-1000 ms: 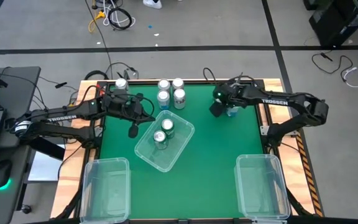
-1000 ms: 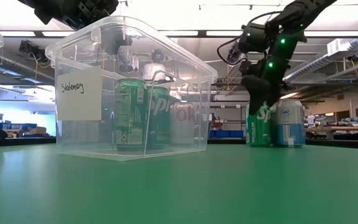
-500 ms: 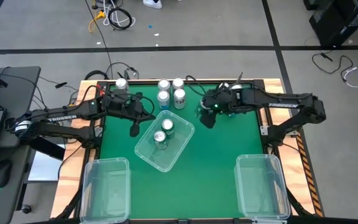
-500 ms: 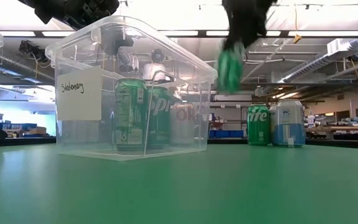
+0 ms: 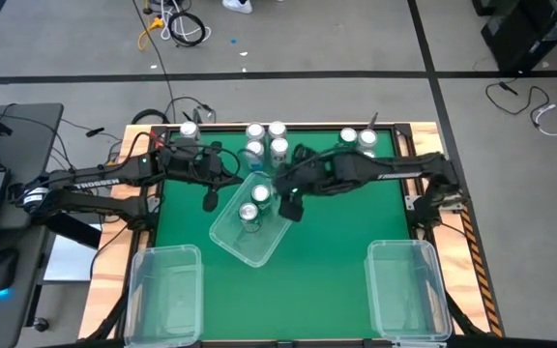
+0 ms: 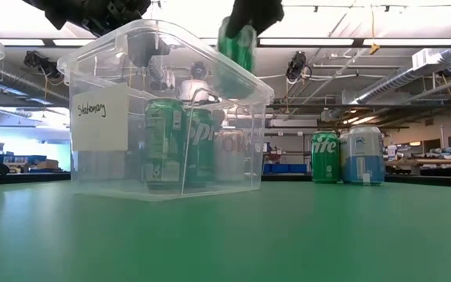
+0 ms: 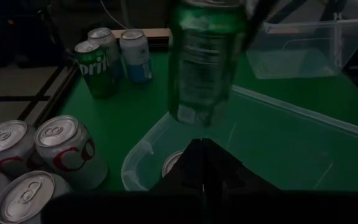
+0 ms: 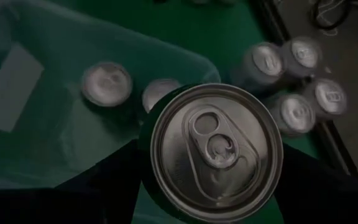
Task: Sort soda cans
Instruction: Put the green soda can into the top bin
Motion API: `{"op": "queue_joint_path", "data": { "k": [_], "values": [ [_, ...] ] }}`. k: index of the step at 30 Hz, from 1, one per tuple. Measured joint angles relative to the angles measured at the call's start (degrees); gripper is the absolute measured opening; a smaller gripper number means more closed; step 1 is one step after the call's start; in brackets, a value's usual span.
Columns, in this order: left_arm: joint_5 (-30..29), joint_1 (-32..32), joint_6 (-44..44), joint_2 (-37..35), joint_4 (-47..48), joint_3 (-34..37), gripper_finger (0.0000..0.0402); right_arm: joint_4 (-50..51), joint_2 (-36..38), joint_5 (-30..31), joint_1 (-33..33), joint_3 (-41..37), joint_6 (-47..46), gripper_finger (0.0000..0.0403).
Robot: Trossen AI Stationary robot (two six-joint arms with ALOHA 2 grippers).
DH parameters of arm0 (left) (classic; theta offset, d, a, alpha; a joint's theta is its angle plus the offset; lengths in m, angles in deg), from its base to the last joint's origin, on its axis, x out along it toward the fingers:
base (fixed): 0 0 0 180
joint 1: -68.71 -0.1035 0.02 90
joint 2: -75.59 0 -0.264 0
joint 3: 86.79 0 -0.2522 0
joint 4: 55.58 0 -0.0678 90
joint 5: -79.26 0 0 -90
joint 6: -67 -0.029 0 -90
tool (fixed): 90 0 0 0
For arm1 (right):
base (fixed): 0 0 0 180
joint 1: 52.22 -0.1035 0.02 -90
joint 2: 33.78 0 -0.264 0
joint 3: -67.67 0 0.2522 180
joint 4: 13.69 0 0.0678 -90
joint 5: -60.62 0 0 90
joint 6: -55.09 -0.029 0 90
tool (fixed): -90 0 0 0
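The right gripper point(image 6: 241, 27) hangs in the air over the rim of the clear bin point(image 5: 222, 235) that sits askew in the middle of the green table point(image 5: 337, 232), and a green can point(image 6: 236, 45) sits between its fingers, gripped by its sides. In the right wrist view the can's silver top point(image 8: 216, 146) with its pull tab faces the camera squarely, a dark finger on either side of the body, so the long axis runs along the gripper's own line. From table height the green can stands nearly upright with a slight tilt, its lower end at the rim on the bin's right side and clear of the two green cans point(image 6: 164, 141) standing inside. The jaws are spread wide, to the can's full width, and closed on it. The left wrist view shows the same can point(image 7: 204, 59) hanging over the bin's edge. The left gripper point(image 5: 208, 203) waits with its fingers pressed together, holding nothing, just beside the bin on its left side. A cluster of silver-topped cans point(image 5: 267, 140) stands at the far edge of the table behind the bin, one more point(image 5: 189, 130) at the far left corner, and three point(image 5: 358, 138) at the far right. Two further clear bins point(image 5: 167, 280) sit at the near corners.
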Motion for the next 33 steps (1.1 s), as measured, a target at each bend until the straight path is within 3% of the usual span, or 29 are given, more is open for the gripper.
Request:
{"op": "queue_joint_path", "data": {
  "k": [26,33],
  "values": [
    [-0.3,0.0,-0.8,0.0,1.1,0.0,0.0001,1.5,-14.7,-3.0,1.4,0.0,-5.6,0.0287],
    [-0.3,0.0,-0.8,0.0,2.0,0.0,0.0001,2.1,-17.2,-3.2,1.7,0.2,-6.2,0.0317]
  ]
}}
